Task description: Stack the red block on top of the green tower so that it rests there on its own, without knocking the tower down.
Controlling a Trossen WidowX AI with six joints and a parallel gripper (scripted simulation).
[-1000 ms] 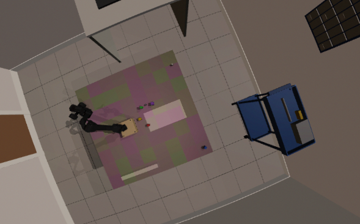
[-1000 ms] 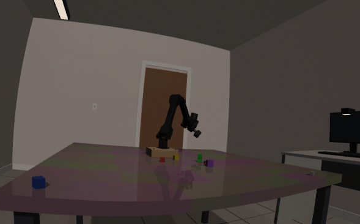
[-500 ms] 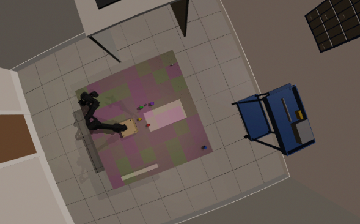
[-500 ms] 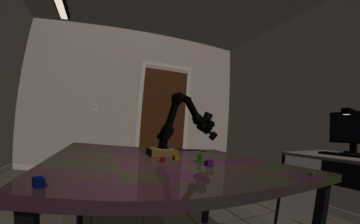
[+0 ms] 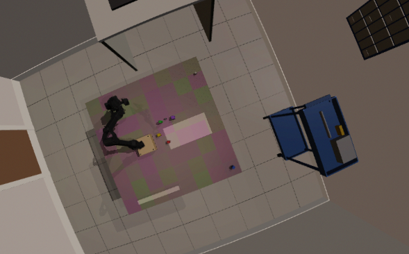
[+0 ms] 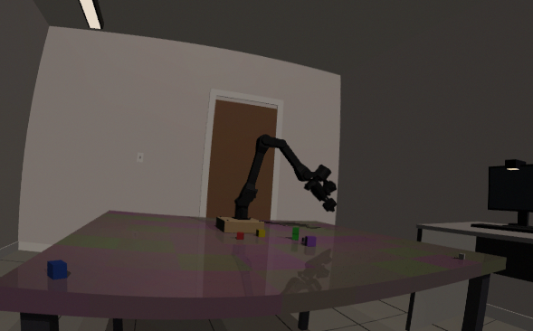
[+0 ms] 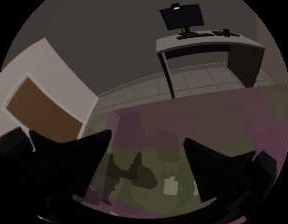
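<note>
Pincer [image 6: 329, 199] released, empty, high above bench [image 6: 153, 271] | red block [image 6: 240, 235] beside yellow cube [image 6: 261, 232] | risk: descent nudges green tower [image 6: 296, 233]

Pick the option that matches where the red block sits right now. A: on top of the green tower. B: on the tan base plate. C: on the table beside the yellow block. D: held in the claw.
C: the red block rests on the table next to the yellow block, apart from the green tower, while the open claw hangs empty above.

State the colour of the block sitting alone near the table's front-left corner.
Blue block; it shows best in the exterior view.
</note>
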